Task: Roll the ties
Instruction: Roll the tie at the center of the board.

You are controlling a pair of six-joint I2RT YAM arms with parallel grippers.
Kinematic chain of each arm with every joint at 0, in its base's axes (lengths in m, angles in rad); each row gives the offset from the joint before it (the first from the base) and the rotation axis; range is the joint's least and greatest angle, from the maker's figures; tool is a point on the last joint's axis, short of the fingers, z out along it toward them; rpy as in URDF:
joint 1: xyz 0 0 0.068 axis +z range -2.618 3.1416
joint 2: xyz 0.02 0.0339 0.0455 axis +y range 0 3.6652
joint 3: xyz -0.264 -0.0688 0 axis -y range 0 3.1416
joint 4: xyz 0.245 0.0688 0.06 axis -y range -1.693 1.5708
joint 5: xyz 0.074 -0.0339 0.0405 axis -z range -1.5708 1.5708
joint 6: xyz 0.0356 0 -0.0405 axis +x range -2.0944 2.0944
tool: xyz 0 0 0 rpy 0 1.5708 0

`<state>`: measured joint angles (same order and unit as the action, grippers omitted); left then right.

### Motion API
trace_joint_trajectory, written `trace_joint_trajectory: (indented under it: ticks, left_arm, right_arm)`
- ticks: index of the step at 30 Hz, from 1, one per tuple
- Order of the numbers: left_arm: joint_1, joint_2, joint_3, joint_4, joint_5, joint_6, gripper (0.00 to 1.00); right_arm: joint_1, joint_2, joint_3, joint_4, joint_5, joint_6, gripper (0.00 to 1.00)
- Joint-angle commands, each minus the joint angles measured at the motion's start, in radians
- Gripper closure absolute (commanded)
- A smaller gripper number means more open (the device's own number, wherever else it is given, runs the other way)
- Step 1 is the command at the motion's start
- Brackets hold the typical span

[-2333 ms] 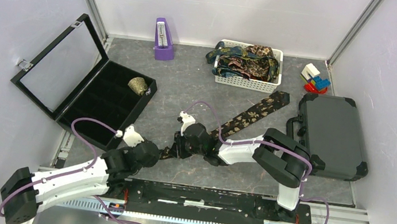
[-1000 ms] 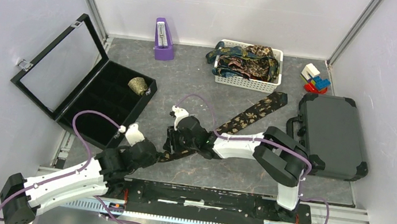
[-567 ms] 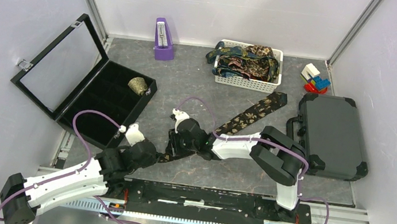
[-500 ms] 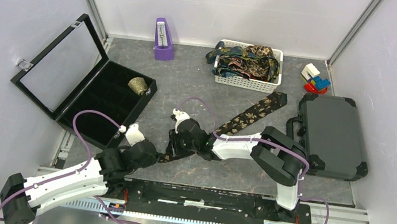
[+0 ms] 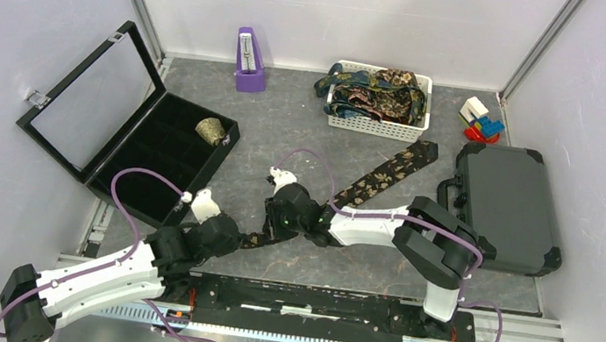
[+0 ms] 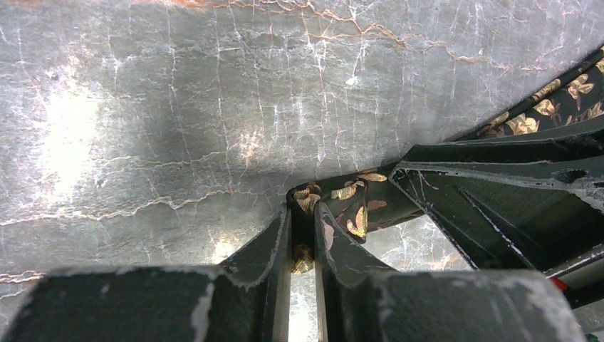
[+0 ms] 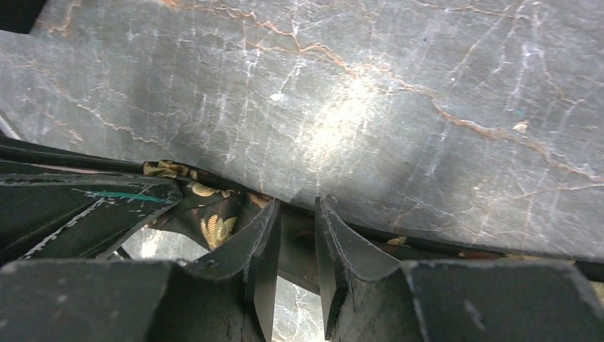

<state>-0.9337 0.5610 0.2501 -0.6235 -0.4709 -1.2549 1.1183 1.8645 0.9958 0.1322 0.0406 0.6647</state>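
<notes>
Tie (image 5: 383,177), dark brown with a gold floral print, lies on a diagonal across the middle of the table (image 5: 288,125). Its broad pointed end is near the white basket (image 5: 376,128) and its narrow end points toward your arms' bases. Your left gripper (image 6: 303,226) pinches that narrow end, jaws pressed together on the cloth. Just beside it, your right gripper (image 7: 295,224) is at the band a little farther along, jaws part open and not clamped on the fabric.

The surface is grey stone-patterned, with pale and rust-coloured veins and bright glare patches in both wrist views. White walls (image 5: 347,9) close three sides, with metal uprights in the far corners and a rail (image 5: 309,300) along the near edge.

More ties (image 5: 376,92) sit tangled in the basket. A purple object (image 5: 249,62) stands by the far wall. At left an open black display case (image 5: 149,170) holds an olive-gold bundle (image 5: 212,130) in a far compartment. At right lies a shut grey hard case (image 5: 507,207), with coloured blocks (image 5: 481,119) beyond it.

From above, your grippers and the right forearm cover the tie's narrow stretch, so you cannot see the fingertips there. In the wrist views you cannot tell whether the pinched end is folded or curled. The bundle is too small to identify.
</notes>
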Motion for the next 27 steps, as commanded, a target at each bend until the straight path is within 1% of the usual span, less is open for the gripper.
trace_joint_trajectory:
  ticks: [1, 5, 10, 19, 24, 27]
  left_arm:
    - [-0.002, -0.001, 0.028, -0.016, -0.048, 0.025, 0.98]
    - [-0.002, -0.001, 0.029, -0.016, -0.049, 0.025, 0.98]
    - [-0.002, -0.001, 0.032, -0.016, -0.055, 0.025, 0.98]
    - [-0.002, 0.006, 0.037, -0.016, -0.060, 0.021, 0.98]
    - [0.000, 0.009, 0.046, -0.025, -0.058, 0.024, 0.98]
    - [-0.001, 0.007, 0.055, -0.044, -0.064, 0.023, 0.98]
  right_arm:
    - [-0.007, -0.034, 0.062, -0.056, 0.074, -0.040, 0.69]
    - [-0.038, -0.030, 0.100, -0.114, 0.116, -0.066, 0.69]
    - [-0.069, -0.026, 0.055, -0.130, 0.114, -0.071, 0.69]
    - [-0.068, -0.084, -0.029, -0.155, 0.103, -0.067, 0.70]
    - [-0.065, -0.113, 0.000, -0.161, 0.058, -0.081, 0.70]
    - [-0.050, -0.124, 0.035, -0.192, 0.066, -0.088, 0.71]
